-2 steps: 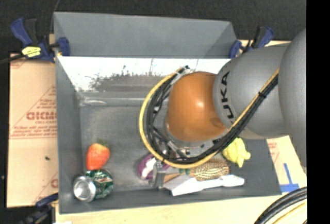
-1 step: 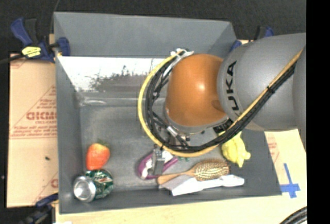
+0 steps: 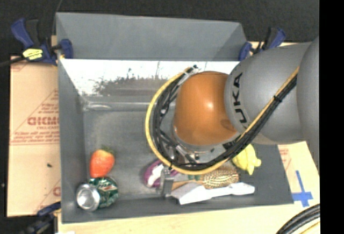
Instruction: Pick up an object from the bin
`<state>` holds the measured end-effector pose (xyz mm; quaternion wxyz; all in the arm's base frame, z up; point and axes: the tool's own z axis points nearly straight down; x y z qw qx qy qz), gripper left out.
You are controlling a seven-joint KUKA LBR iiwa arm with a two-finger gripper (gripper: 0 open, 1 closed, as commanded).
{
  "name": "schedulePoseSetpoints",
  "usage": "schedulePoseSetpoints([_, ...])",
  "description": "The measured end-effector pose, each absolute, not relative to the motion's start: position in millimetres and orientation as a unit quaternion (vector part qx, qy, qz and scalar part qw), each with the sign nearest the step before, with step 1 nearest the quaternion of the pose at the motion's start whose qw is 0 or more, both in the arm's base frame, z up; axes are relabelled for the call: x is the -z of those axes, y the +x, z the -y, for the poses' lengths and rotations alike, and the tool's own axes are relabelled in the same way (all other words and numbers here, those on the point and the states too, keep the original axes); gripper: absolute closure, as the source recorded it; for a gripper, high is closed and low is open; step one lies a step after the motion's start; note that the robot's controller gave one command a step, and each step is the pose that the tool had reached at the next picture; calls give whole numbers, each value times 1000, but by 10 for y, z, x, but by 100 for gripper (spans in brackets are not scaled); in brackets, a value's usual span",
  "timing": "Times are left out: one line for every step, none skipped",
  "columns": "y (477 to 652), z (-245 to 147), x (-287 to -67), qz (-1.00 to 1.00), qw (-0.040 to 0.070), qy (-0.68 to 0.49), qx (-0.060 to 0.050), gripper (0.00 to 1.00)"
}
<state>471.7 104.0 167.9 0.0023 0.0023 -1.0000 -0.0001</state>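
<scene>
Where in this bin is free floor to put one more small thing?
Free: the bin floor left of the arm, behind the red strawberry; a gap between the can and the purple thing. Crowded: the heap front right, under the arm.

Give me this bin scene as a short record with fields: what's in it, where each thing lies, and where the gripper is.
bin: grey metal
arm: enters from the right, orange wrist cover over mid-bin
gripper: low by the view's bottom wall, beside a purple object
bottom left corner: red strawberry, crushed green can
bottom right: yellow toy, tan woven item, white flat piece
</scene>
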Motion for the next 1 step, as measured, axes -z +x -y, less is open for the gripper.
schedulePoseSetpoints([5069, -1414, -1285, 1000, -4, -14, 2, 0])
